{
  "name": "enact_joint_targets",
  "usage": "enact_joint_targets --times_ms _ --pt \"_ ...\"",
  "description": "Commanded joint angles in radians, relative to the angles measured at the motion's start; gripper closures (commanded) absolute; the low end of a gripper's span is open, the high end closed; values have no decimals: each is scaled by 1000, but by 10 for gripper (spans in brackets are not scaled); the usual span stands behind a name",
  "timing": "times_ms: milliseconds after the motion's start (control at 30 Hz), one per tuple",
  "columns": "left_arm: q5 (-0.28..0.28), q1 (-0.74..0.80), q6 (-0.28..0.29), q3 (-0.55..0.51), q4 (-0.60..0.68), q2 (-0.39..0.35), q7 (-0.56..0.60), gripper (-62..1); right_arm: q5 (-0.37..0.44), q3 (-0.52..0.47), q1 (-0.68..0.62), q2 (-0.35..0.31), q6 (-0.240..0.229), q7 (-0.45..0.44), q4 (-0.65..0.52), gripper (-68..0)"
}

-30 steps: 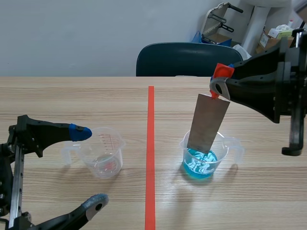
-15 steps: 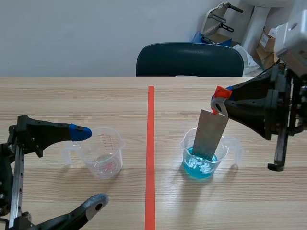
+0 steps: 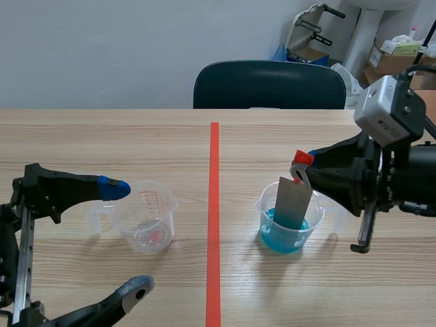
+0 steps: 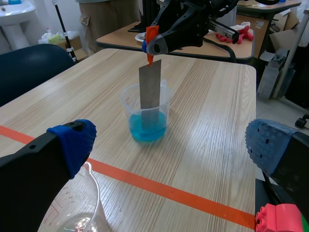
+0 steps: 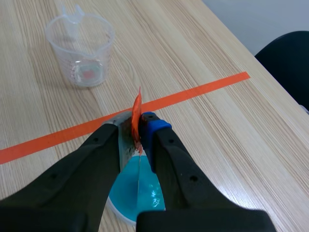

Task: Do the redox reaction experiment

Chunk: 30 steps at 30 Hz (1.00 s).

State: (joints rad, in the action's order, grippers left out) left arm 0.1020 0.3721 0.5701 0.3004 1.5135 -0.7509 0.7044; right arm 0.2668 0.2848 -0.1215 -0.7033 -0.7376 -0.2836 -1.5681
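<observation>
A grey metal plate (image 3: 293, 202) with a red tab at its top stands upright in a clear measuring cup (image 3: 294, 218) of blue liquid, right of the red line. My right gripper (image 3: 300, 167) is shut on the plate's top end; in the right wrist view the plate (image 5: 138, 166) runs down between the fingers into the blue liquid (image 5: 147, 193). The left wrist view shows the plate (image 4: 150, 94) dipped in the cup (image 4: 147, 113). An almost empty clear cup (image 3: 144, 215) stands left of the line, by one finger of my open left gripper (image 3: 126, 238).
A red tape line (image 3: 214, 218) splits the table. A dark chair (image 3: 269, 85) stands behind the far edge, with boxes and clutter at the back right. A red toy brick (image 4: 282, 220) shows under my left gripper's right finger.
My right gripper has come down and toward the robot, lowering the metal plate deeper into the blue liquid. The left arm has kept still.
</observation>
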Motion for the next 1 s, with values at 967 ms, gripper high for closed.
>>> enact_joint_targets --times_ms 967 --pt "10 -4 1 -3 11 5 10 -623 -18 -8 13 0 -8 -4 -23 -10"
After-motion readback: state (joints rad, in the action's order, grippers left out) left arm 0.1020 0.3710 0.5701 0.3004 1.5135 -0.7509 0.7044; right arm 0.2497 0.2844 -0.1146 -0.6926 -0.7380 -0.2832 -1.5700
